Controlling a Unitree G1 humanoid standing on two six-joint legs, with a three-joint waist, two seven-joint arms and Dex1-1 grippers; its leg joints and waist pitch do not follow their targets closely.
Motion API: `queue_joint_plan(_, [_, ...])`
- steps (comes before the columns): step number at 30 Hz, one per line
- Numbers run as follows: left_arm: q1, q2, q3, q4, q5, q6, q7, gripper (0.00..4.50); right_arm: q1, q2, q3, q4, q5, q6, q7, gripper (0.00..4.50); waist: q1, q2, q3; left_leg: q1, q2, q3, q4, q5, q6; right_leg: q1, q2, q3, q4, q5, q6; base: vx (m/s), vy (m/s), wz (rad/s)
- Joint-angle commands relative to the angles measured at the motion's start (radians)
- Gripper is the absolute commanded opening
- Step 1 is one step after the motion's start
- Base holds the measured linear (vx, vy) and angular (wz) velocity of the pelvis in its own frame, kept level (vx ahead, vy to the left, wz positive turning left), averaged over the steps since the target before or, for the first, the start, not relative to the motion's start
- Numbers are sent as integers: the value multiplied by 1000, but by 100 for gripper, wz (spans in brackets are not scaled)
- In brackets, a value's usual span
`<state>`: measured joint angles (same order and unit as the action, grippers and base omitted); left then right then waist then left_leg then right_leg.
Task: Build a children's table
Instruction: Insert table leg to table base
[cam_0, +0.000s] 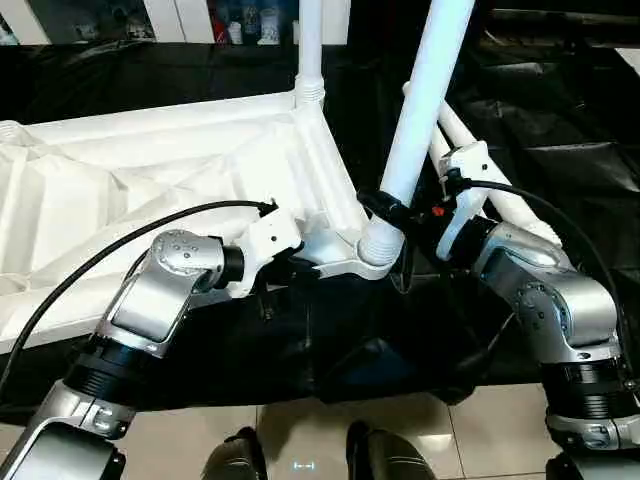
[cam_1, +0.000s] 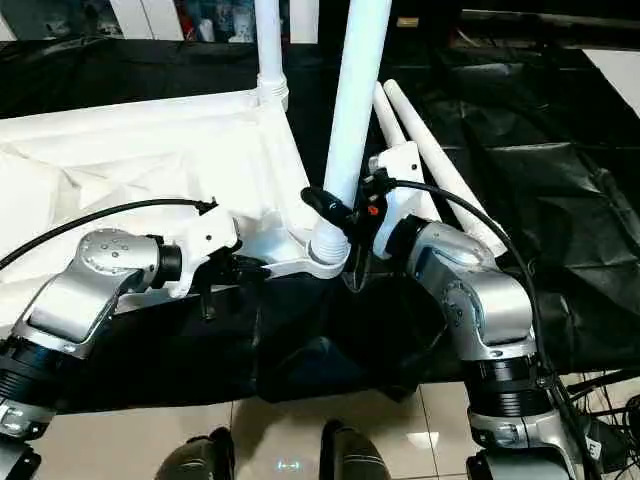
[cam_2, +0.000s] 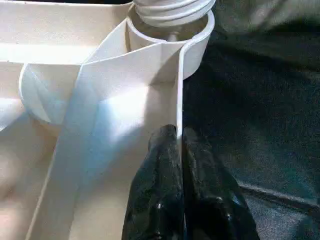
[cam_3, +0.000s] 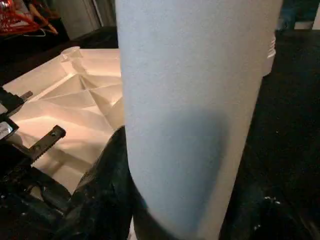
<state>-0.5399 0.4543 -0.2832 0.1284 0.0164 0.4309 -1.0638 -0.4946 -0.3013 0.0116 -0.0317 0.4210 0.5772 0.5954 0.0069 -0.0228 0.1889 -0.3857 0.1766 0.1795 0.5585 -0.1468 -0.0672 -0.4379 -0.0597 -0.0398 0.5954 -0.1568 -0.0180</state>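
Observation:
The children's table lies upside down: its white tabletop (cam_0: 150, 180) shows the ribbed underside. One white leg (cam_0: 310, 45) stands upright in the far corner socket. A second leg (cam_0: 428, 90) leans to the right with its ribbed end in the near corner socket (cam_0: 378, 250). My right gripper (cam_0: 385, 207) is shut around this leg just above the socket, and in the right wrist view the leg (cam_3: 195, 100) sits against a black finger (cam_3: 105, 190). My left gripper (cam_2: 177, 145) is shut on the tabletop's thin rim close to that socket.
Two more white legs (cam_1: 440, 170) lie side by side on the black sheet (cam_0: 560, 120) right of the tabletop. Black cables (cam_0: 120, 245) run over both forearms. Tiled floor (cam_0: 450, 430) and my feet show at the near edge.

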Motion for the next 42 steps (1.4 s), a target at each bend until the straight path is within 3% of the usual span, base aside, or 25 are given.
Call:
queue_joint_plan(1, [49, 14, -58, 47, 29, 25, -10, 0, -11, -20, 12, 1, -4, 13, 9, 185, 9, -10, -89, 12, 36, -8, -45, -101, 110, 73, -69, 47, -54, -150, -240, 0, 0, 0])
queue_joint_plan(9, [43, 14, -63, 51, 33, 17, -3, 0, -17, -27, 30, 22, -10, 24, 26, 185, 9, -11, -92, 13, 36, -7, -43, -89, 115, 73, -68, 47, -50, -114, -250, 0, 0, 0])
queue_joint_plan(22, [40, 23, -64, 50, 29, 11, 4, 0, -10, 20, -13, 121, 4, -6, -2, 185, 10, -13, -92, 13, 37, -8, -45, -109, 99, 73, -69, 48, -52, -132, -252, 0, 0, 0])
queue_joint_plan(29, [33, 19, -60, 56, 23, 6, 15, 0, 66, 55, -69, 137, 47, -31, -4, 184, 12, -10, -93, 14, 38, -8, -45, -110, 101, 73, -69, 47, -52, -118, -257, 0, 0, 0])
queue_joint_plan(31, [32, 19, -60, 58, 23, 6, 15, 0, 71, 58, -71, 137, 48, -34, -5, 184, 15, -3, -91, 15, 39, -10, -47, -120, 99, 70, -70, 46, -54, -133, -258, 0, 0, 0])
queue_joint_plan(32, [31, 18, -60, 59, 22, 5, 17, 0, 82, 62, -71, 134, 50, -39, -3, 184, 13, -6, -91, 15, 39, -10, -47, -127, 93, 71, -68, 45, -55, -142, -256, 0, 0, 0])
queue_joint_plan(33, [29, 17, -61, 62, 22, 3, 18, 0, 100, 69, -71, 134, 47, -53, -2, 184, 17, 1, -90, 17, 40, -10, -47, -137, 89, 69, -70, 46, -56, -153, -254, 0, 0, 0])
queue_joint_plan(42, [16, 15, -56, 87, 24, -12, 23, 0, 154, 92, -60, 130, 9, -154, -16, 184, 23, 2, -90, 17, 39, -12, -53, -181, 62, 68, -71, 45, -66, -215, -232, 0, 0, 0])
